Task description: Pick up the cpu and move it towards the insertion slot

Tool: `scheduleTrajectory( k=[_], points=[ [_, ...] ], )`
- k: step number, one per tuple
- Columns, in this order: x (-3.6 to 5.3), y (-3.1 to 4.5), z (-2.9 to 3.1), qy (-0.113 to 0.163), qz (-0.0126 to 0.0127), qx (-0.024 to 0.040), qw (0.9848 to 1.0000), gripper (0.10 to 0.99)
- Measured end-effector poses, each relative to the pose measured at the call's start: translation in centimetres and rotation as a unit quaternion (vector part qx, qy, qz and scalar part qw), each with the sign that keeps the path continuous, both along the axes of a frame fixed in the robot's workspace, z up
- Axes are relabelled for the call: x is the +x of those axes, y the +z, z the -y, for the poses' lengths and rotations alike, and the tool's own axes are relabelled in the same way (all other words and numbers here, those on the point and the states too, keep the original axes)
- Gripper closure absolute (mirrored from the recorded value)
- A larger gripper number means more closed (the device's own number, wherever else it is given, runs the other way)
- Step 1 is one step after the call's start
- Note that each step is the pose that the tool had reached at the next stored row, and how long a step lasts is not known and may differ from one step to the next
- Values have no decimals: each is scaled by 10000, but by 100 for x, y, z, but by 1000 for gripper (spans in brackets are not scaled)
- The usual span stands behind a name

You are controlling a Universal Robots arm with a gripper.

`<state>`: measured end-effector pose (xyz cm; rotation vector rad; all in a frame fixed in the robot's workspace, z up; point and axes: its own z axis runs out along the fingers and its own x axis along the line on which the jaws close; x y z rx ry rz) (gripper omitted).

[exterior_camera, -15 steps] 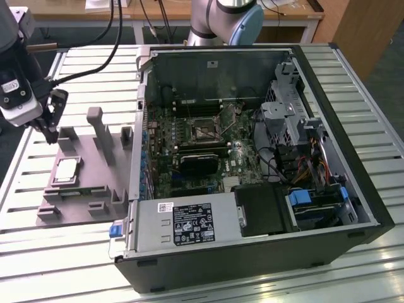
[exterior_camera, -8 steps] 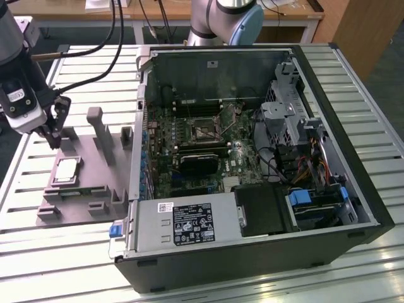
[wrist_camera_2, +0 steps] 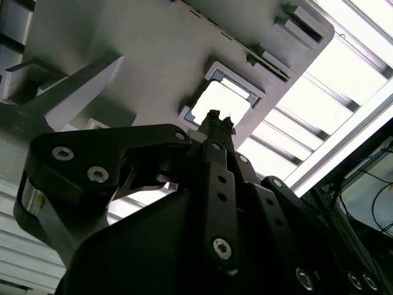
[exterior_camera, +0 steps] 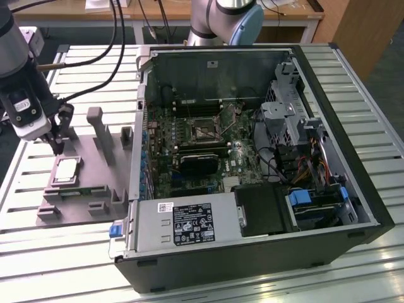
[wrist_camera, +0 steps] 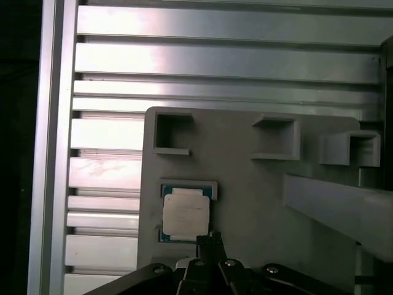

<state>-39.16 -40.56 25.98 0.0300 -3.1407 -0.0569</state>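
The cpu [exterior_camera: 66, 170] is a small square chip with a pale silvery top, lying flat in a recess of the grey fixture plate [exterior_camera: 95, 189] at the exterior view's left. My gripper [exterior_camera: 59, 149] hovers just above and behind it, fingers shut together and holding nothing. In both wrist views the narrow black fingertips [wrist_camera_2: 213, 117] [wrist_camera: 209, 239] sit beside the edge of the cpu [wrist_camera_2: 222, 101] [wrist_camera: 185, 212], apart from it. The insertion slot [exterior_camera: 203, 130], a square socket with a shiny frame and dark centre, lies on the motherboard inside the open computer case.
The open black computer case [exterior_camera: 353, 208] lies on its side on the slatted aluminium table [exterior_camera: 38, 252]. A tall grey post [exterior_camera: 98, 129] and small blocks rise from the fixture plate between the cpu and the case wall [exterior_camera: 136, 151]. A power supply [exterior_camera: 183, 224] fills the near corner.
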Motion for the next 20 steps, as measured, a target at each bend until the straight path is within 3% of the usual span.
scheduleTrajectory(
  k=[9,20],
  points=[
    [-49,-164,1,0,6,-1,10000,984],
    [-147,-364,1,0,59,0,10000,984]
  ],
)
